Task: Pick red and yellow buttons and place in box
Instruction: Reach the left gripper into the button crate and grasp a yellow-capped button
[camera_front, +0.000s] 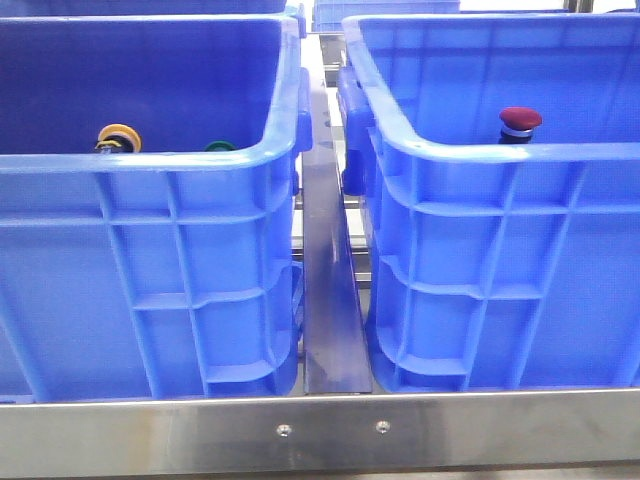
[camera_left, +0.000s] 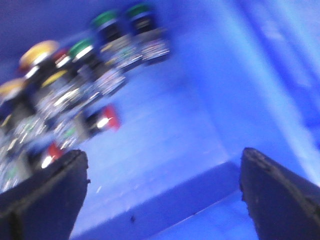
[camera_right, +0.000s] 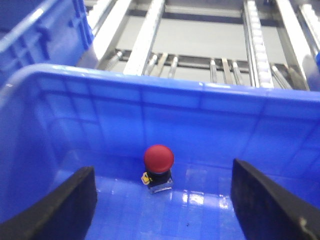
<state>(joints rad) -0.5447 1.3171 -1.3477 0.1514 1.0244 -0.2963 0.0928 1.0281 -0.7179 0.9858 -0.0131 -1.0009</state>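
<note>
On a steel roller frame (camera_front: 330, 300) sit two blue crates. The red button (camera_right: 158, 165) stands upright in the right crate (camera_front: 480, 155); the yellow button (camera_front: 119, 137) lies in the left crate (camera_front: 150, 165). Both end effectors, left (camera_left: 162, 192) and right (camera_right: 162, 205), gape wide, empty. Small, rigid, probably light; the slick cap suggests pinching the body.

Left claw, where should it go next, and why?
Probably down and toward a yellow button in the pile. The left claw is open and holds nothing above the left crate, where the buttons are heaped. A red button already stands alone in the right crate, so yellow seems to be the one missing there.
</note>
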